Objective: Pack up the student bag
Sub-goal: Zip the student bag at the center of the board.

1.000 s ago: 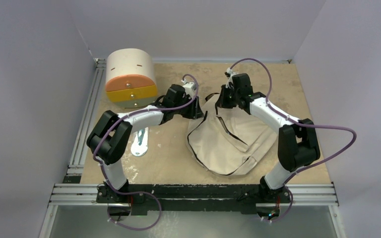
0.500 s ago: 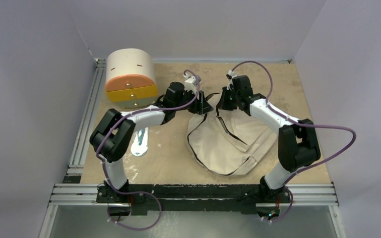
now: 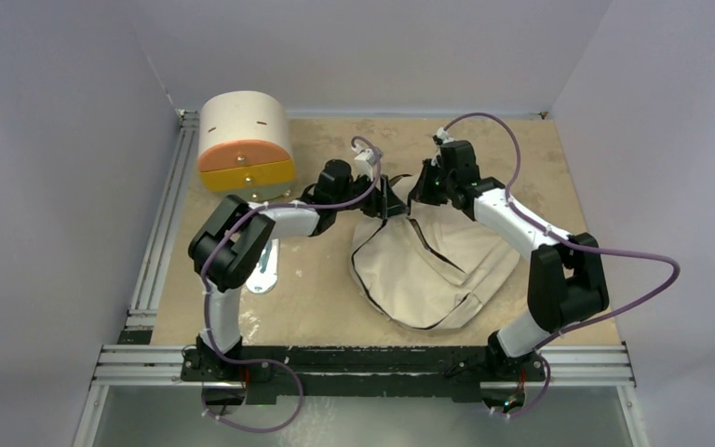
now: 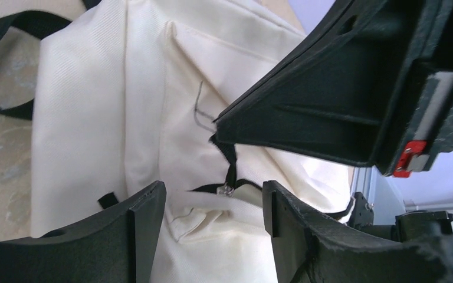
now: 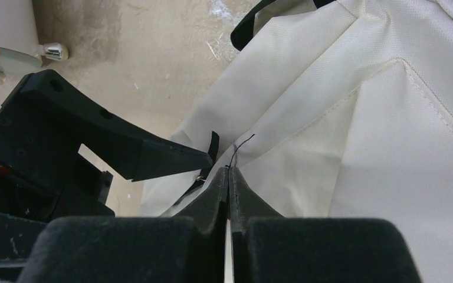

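The student bag (image 3: 433, 261), cream fabric with black zipper lines, lies slumped on the table between the arms. My right gripper (image 3: 422, 193) is shut on the thin black pull cord of the bag's zipper; in the right wrist view its tips (image 5: 229, 173) meet on the cord. My left gripper (image 3: 393, 199) hovers right beside it, open. In the left wrist view its fingers (image 4: 138, 227) straddle bunched bag fabric (image 4: 212, 236), and a small metal zipper pull (image 4: 229, 190) sits just beyond them without being touched.
A cream rounded drawer box (image 3: 244, 149) with orange and yellow fronts stands at the back left. A small white flat object (image 3: 263, 266) lies by the left arm's elbow. A black strap (image 4: 6, 65) loops off the bag's left side. Metal rails (image 3: 160, 237) edge the table.
My left gripper has moved right to the bag's top edge and opened wider. My right gripper has kept its pinch and shifted slightly up and right.
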Action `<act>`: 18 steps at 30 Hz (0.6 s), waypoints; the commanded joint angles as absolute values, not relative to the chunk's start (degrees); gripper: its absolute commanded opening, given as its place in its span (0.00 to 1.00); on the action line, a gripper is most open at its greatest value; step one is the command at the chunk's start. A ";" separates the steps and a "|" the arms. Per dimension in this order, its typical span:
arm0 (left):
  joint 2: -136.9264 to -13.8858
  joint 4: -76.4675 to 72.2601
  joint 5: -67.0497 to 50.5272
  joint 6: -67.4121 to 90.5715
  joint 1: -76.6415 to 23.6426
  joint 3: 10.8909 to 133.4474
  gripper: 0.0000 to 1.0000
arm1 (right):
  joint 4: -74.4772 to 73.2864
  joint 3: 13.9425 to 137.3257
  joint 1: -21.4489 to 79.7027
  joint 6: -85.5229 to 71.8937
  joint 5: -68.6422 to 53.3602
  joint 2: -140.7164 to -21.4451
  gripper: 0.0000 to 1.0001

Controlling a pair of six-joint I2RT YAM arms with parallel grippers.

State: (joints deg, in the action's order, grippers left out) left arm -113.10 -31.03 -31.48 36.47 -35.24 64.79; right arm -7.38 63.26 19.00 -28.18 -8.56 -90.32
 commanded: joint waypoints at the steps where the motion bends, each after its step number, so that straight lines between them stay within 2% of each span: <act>1: -114.17 -36.80 -34.51 37.35 -36.63 68.32 0.61 | -5.40 63.19 18.62 -29.18 -8.35 -88.77 0.00; 5: -115.05 -36.91 -34.47 37.58 -37.33 68.25 0.61 | -5.44 63.14 18.54 -29.17 -8.34 -88.68 0.00; 8: -115.93 -37.00 -34.54 37.92 -37.65 68.33 0.56 | -5.42 63.19 18.53 -29.13 -8.44 -88.59 0.00; 12: -116.94 -36.96 -34.84 38.38 -37.79 68.72 0.41 | -5.43 63.18 18.42 -29.18 -8.61 -88.42 0.00; 18: -117.95 -37.88 -34.98 39.24 -37.88 69.16 0.23 | -5.45 62.78 18.37 -29.17 -8.79 -88.18 0.00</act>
